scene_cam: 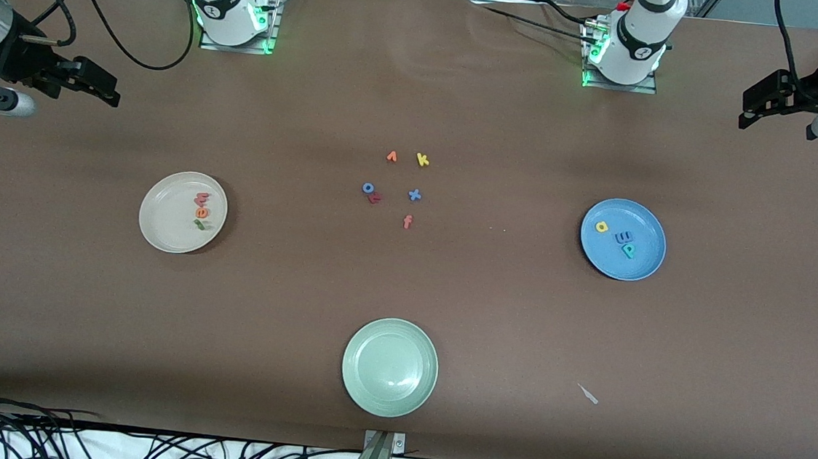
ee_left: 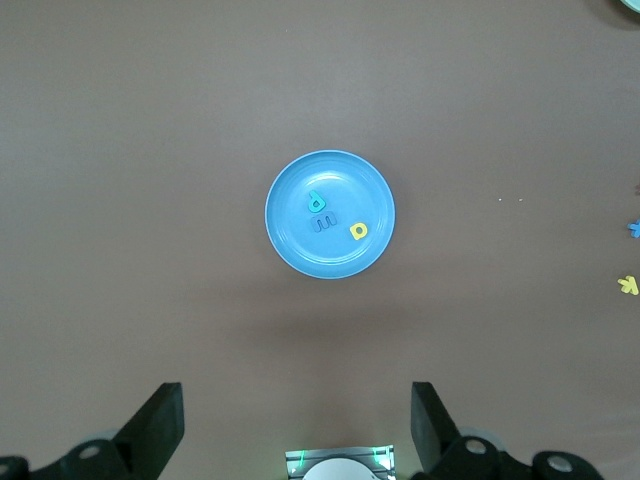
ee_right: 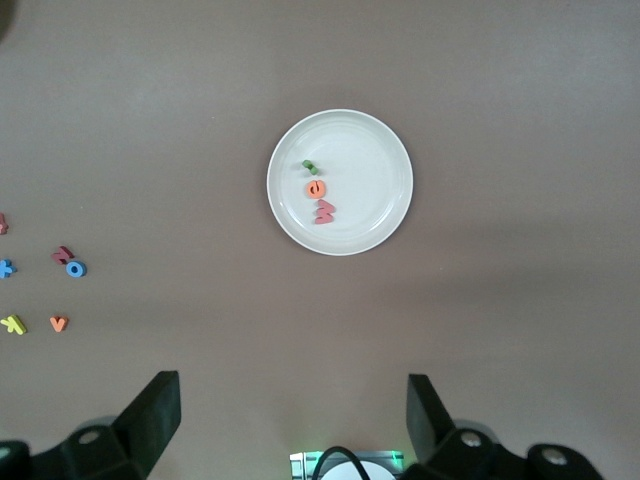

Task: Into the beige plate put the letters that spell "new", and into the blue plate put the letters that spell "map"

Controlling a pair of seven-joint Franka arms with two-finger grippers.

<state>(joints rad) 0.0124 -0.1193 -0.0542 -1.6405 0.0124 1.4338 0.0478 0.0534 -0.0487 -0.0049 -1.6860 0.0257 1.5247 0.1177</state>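
Beige plate [scene_cam: 161,228]: middle left of the front frame, toward the right arm's end of the surface [scene_cam: 404,295]; centre of the right wrist frame.
In the beige plate: pinkish-red "w" [scene_cam: 201,198], orange "e" [scene_cam: 201,212], green "n" [scene_cam: 201,225], in a short row, close together.
Blue plate [scene_cam: 640,262]: middle right of the front frame, toward the left arm's end; centre of the left wrist frame.
In the blue plate: yellow "a" [scene_cam: 602,227], blue "m" [scene_cam: 625,237], teal "p" [scene_cam: 628,250], the "m" and "p" just beside each other.
Loose letters, centre of the front frame: orange "v" [scene_cam: 391,156], yellow "k" [scene_cam: 422,160], blue "o" [scene_cam: 368,187] touching a red letter [scene_cam: 376,198], blue "x" [scene_cam: 414,195], pinkish "f" [scene_cam: 407,221].
Pale green plate [scene_cam: 390,366]: lower centre, nearest the front camera.
Left gripper [scene_cam: 748,110]: upper right edge of the front frame, up in the air, fingers spread, holding nothing.
Right gripper [scene_cam: 111,94]: upper left edge, up in the air, fingers spread, holding nothing.
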